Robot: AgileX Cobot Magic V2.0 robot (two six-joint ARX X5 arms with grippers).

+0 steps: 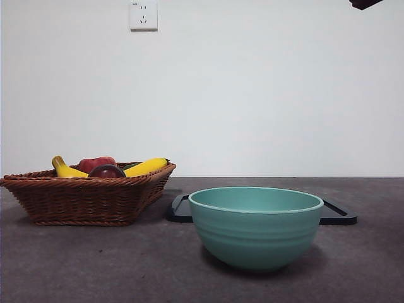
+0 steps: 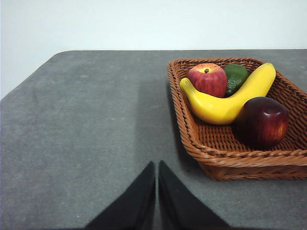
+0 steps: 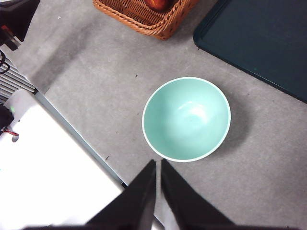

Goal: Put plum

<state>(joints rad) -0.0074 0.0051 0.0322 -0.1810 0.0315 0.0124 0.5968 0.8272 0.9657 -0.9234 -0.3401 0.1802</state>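
Note:
The plum [image 2: 263, 120] is a dark maroon glossy fruit lying in the wicker basket [image 2: 218, 152], at the near corner beside the banana; in the front view the plum [image 1: 106, 171] peeks over the basket rim [image 1: 82, 192]. My left gripper [image 2: 157, 172] is shut and empty, above bare table to the side of the basket. My right gripper [image 3: 158, 167] is shut and empty, high above the near rim of the empty teal bowl [image 3: 186, 118]. A black arm tip [image 1: 365, 4] shows at the top right corner of the front view.
The basket also holds a yellow banana [image 2: 229, 98], a red apple [image 2: 207, 79] and a green fruit [image 2: 236, 76]. The teal bowl [image 1: 255, 226] stands front centre with a dark flat tray [image 1: 338, 213] behind it. The table's edge [image 3: 79, 136] runs near the bowl.

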